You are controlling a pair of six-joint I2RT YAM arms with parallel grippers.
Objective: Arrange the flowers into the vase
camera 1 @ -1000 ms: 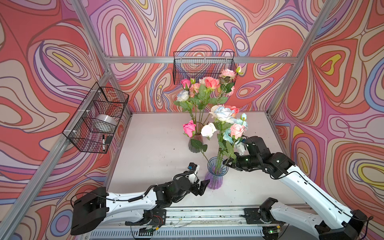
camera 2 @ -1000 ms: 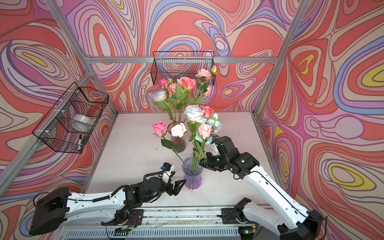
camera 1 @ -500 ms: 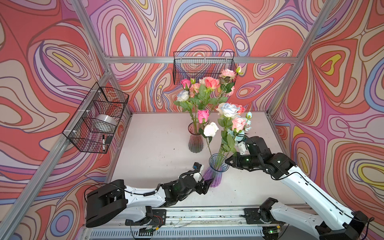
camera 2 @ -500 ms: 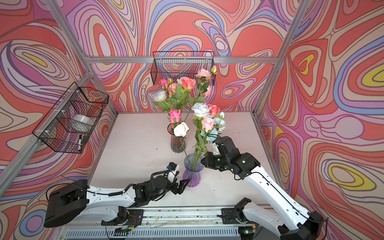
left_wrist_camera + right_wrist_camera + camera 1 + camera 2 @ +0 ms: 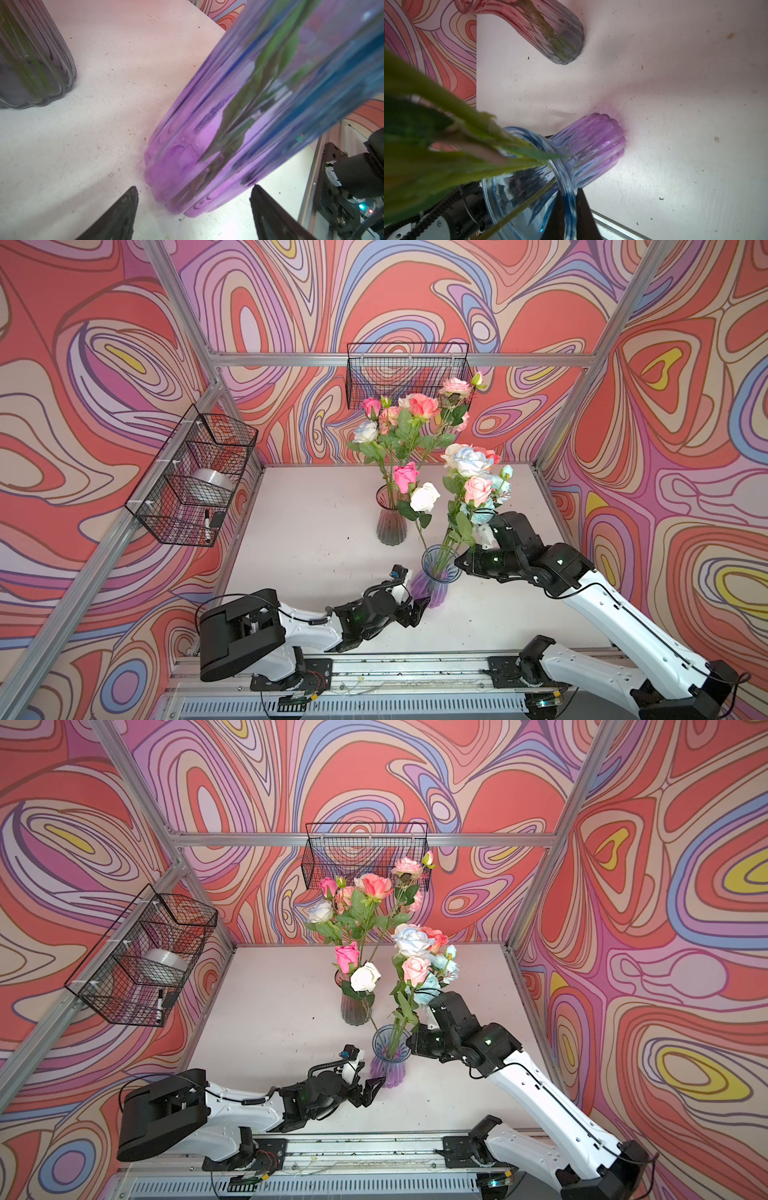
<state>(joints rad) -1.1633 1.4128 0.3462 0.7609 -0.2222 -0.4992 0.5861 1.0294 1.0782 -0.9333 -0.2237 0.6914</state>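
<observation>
While right hand (image 5: 569,199) pinches the purple vase (image 5: 436,591) rim, left hand (image 5: 194,187) splayed at its base, flowers (image 5: 471,464) inside.

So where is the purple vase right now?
In both top views the purple vase stands near the front, about mid-width, between the left gripper at its base and the right gripper pinching its rim.

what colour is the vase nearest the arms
The near vase: blue rim fading to purple base; clearest in the right wrist view.
</observation>
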